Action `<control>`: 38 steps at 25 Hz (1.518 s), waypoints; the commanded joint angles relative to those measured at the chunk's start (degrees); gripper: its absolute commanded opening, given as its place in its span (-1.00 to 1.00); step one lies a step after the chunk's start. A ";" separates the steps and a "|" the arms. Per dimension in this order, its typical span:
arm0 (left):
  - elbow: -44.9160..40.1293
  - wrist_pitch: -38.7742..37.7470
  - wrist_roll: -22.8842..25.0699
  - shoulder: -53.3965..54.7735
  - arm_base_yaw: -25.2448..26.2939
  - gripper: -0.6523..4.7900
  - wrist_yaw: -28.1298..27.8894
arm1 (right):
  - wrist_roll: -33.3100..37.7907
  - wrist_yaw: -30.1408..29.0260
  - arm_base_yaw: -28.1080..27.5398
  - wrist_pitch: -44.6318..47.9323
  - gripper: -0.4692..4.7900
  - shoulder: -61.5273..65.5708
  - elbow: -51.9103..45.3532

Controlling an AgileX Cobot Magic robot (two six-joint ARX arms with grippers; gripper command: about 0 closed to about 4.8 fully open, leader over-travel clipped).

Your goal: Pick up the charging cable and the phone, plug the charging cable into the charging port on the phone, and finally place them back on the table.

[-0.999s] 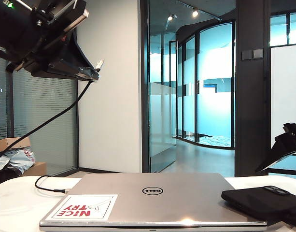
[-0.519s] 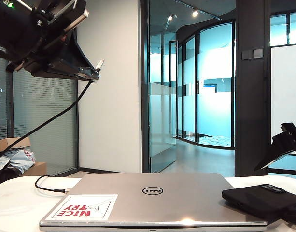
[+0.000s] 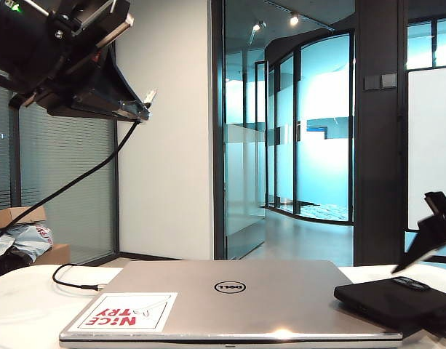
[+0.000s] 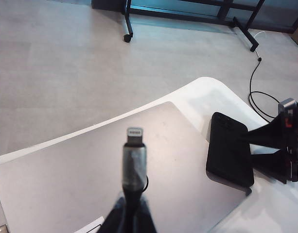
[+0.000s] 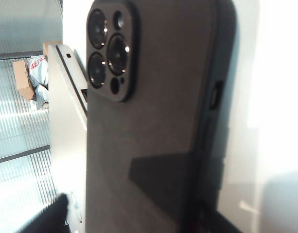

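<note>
My left gripper hangs high at the left, shut on the charging cable. The silver plug tip sticks out past the fingers, and the black cord droops to the table. The black phone lies camera bump up at the right, partly on the laptop's edge. My right gripper is at the phone's long edge, open. One finger stands over the phone's back and the other sits at that edge. The charging port does not show.
A silver Dell laptop with a red-and-white sticker lies closed in the middle of the table. Cardboard boxes and bags sit on the floor behind the table at the left.
In the exterior view my right gripper's upper finger has dropped and shifted right, closer to the phone. The left gripper and cable have not moved.
</note>
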 commanded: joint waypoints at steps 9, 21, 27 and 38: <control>0.20 0.74 0.48 -0.11 -0.02 -0.78 0.20 | -0.17 3.34 0.00 -5.07 -0.85 0.20 -0.24; 0.20 0.61 0.48 -0.11 -0.02 -0.78 0.20 | -9.60 1.55 0.00 -7.23 -0.86 -10.27 -0.26; 0.15 -1.18 0.48 -0.11 -0.02 -0.78 0.20 | -16.02 3.89 0.00 -26.69 -0.86 -27.34 0.31; 0.13 -1.57 0.48 -0.04 -0.04 -0.78 0.22 | -43.80 9.51 0.48 -81.22 -0.86 -43.74 17.14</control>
